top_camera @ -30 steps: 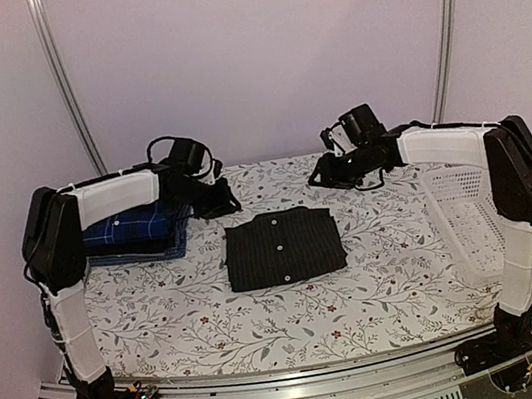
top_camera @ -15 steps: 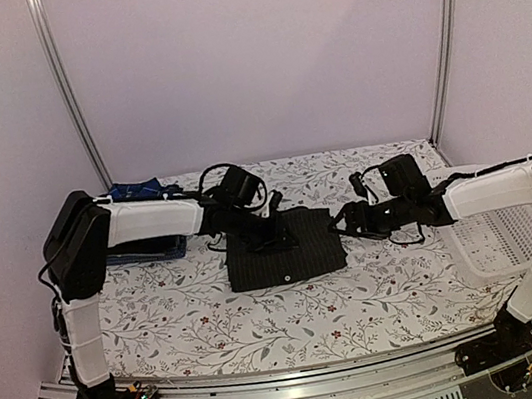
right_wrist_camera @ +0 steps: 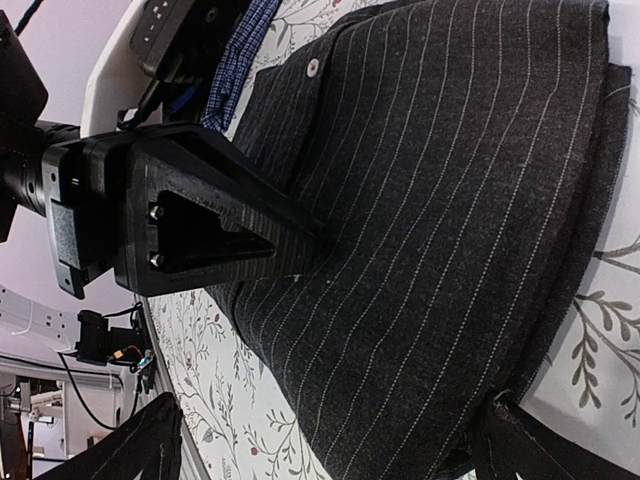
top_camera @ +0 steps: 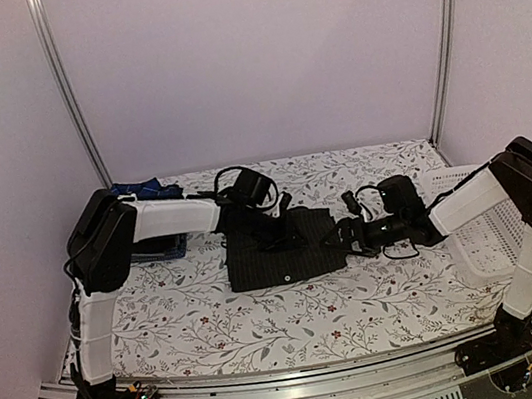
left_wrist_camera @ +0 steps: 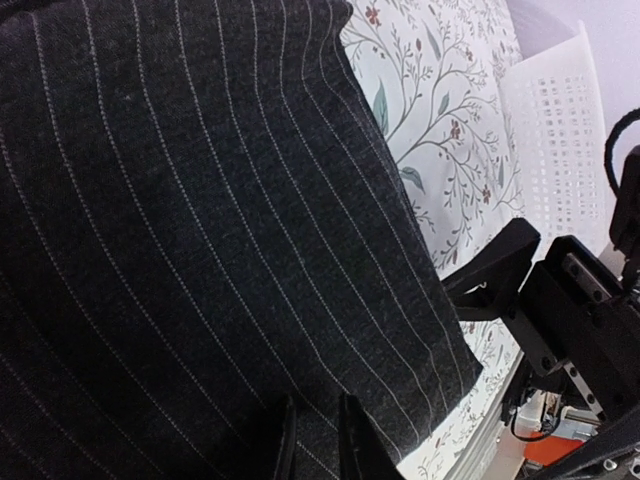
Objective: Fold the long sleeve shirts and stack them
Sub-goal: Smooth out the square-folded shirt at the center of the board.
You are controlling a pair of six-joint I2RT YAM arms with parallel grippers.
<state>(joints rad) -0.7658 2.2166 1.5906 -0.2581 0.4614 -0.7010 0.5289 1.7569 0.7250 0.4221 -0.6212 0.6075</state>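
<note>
Presently listed, as I find things:

Item: black pinstriped shirt (top_camera: 278, 263). It is folded to a flat rectangle with the button front up. It lies on the bench (top_camera: 266, 326) to the left of the white basket (top_camera: 477, 222), and clear of it.

Companion item: blue plaid shirt (right_wrist_camera: 243, 55), also folded. It lies farther from the basket, beyond the pinstriped one.

Handling, by my judgement: light and soft, with no stiffness of its own. The layers may slide on one another and sag open if raised from a single point. Not fragile. The buttons are small and hard, so poor spots to pinch. The cloth looks matte and should grip well.

Where to take hold, by my judgement: at the folded edge facing the basket, through all layers at once. The side away from the basket wants support too, so the fold keeps.

My left pincer (left_wrist_camera: 318, 440): fingers drawn close together, tips down on top of the cloth, no fold visibly caught.

My right pincer (right_wrist_camera: 335, 440): fingers wide apart, holding nothing, the shirt's basket-side edge between them.
</note>
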